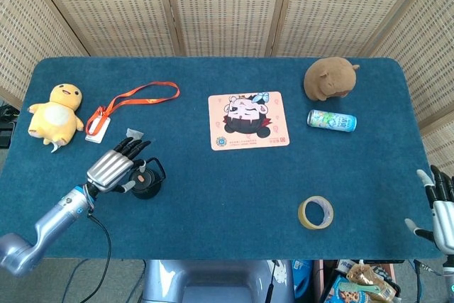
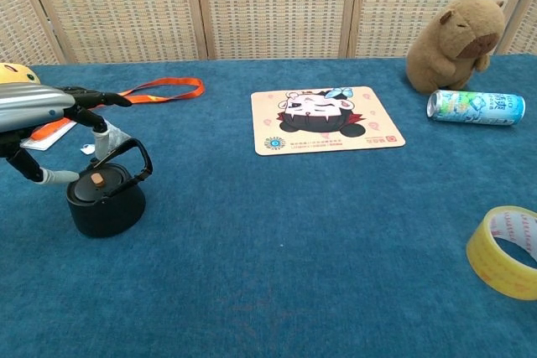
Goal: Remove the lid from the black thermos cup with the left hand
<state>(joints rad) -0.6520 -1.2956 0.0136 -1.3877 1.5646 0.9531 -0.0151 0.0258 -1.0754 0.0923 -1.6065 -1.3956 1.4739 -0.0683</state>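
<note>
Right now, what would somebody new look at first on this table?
Probably the silver left robot hand at the near left, fingers over the black cup with its lid on. Next, the cartoon mat in the middle and the brown plush at the far right.

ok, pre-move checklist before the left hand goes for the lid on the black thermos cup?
1. Cup upright on the table: ok. The black thermos cup stands on its base.
2. Lid seated: ok, still on. The lid sits on top with its carry loop raised to the right.
3. Left hand placement: not ok. The left hand hangs over and left of the lid; only its thumb reaches the lid's edge, with no grip.
4. Contact of the other fingers with the lid: cannot tell.
5. Clutter nearby: not ok. A tea bag lies just behind the cup, under the fingers.
6. Right hand out of the way: ok. The right hand is held up at the right table edge.
</note>
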